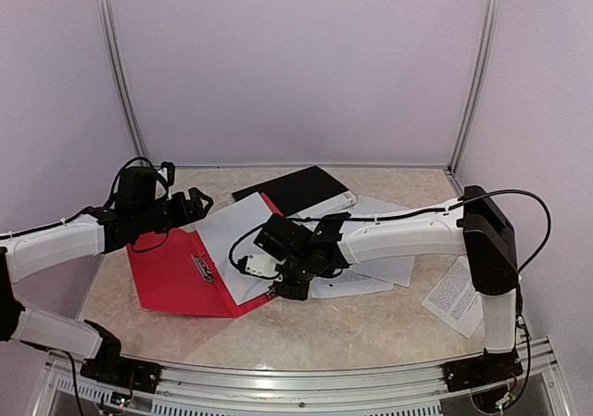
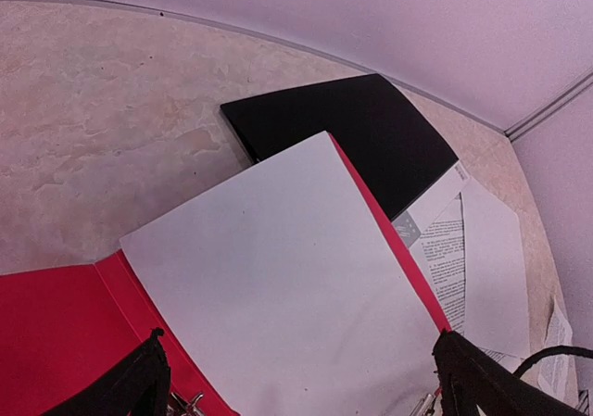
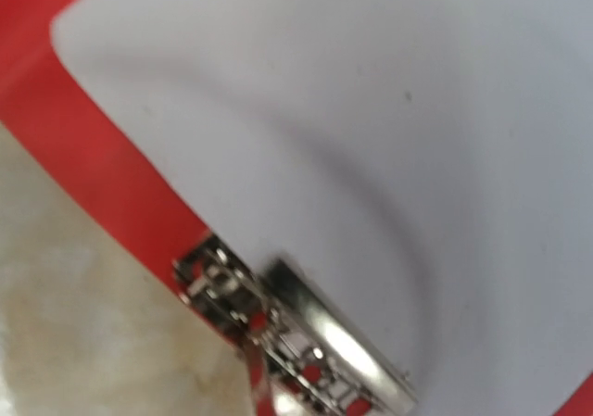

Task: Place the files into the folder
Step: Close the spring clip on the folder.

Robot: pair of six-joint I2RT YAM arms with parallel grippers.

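Red folder (image 1: pixel 167 268) holds one white sheet (image 1: pixel 232 235) under the right pincer (image 1: pixel 285 288), whose grip I cannot tell; left pincer (image 1: pixel 196 201) hangs released; next, I think, fetch files (image 1: pixel 397 271) beside it.

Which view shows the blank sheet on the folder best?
Left wrist: the sheet fills much of the frame, two corners and edges clear against the red folder. The top view shows it small, its right side partly hidden behind the right arm. The right wrist view shows just one corner, close and blurred.
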